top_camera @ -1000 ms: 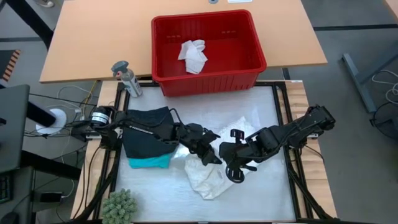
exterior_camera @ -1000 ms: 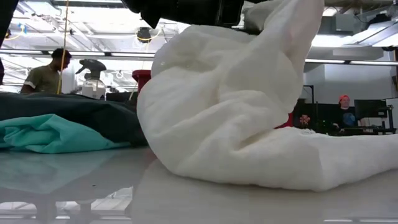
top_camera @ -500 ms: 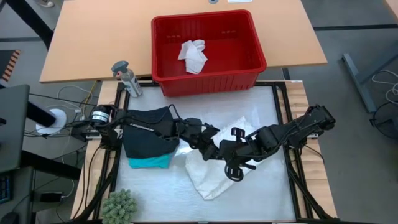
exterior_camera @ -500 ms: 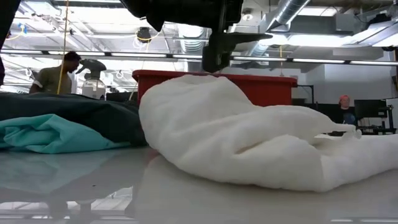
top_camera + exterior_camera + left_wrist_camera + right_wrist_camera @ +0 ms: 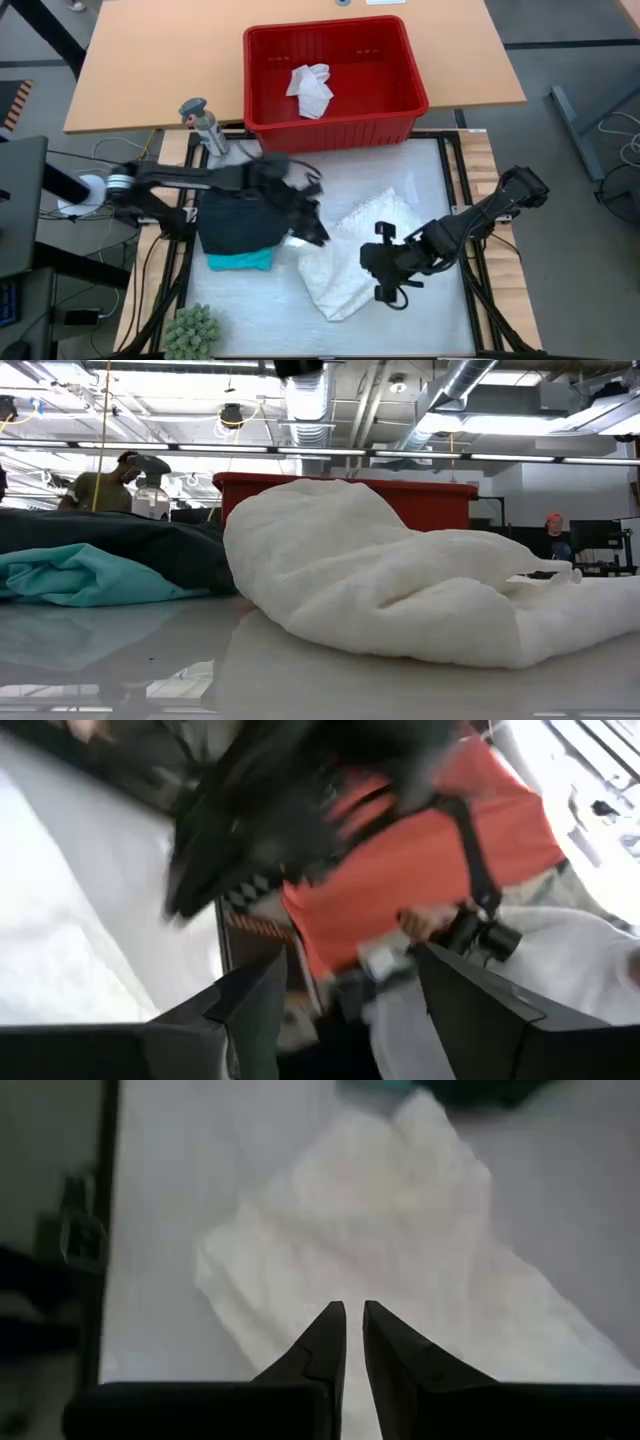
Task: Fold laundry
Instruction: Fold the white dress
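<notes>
A white garment (image 5: 345,262) lies crumpled in the middle of the table, a broad mound in the low view (image 5: 380,580) and spread ahead of the fingers in the right wrist view (image 5: 370,1230). My right gripper (image 5: 372,265) (image 5: 353,1330) hovers shut at its right side, above the cloth. My left gripper (image 5: 316,230) (image 5: 350,1010) is open and raised beside the black garment (image 5: 235,215). That garment rests on a teal one (image 5: 240,260) (image 5: 80,575). Another white garment (image 5: 310,88) lies in the red basket (image 5: 335,128).
The red basket stands at the table's far edge (image 5: 400,495). A spray bottle (image 5: 203,125) stands far left. A green fuzzy plant (image 5: 190,330) sits at the near left corner. Bare table lies near and to the right of the white garment. People show in the room behind.
The white garment, held up in a tall fold a second ago, has been let go and has fallen into a lower, flatter mound. My left gripper has pulled back up and toward the table's left, over the black garment. My right gripper has stayed nearly in place.
</notes>
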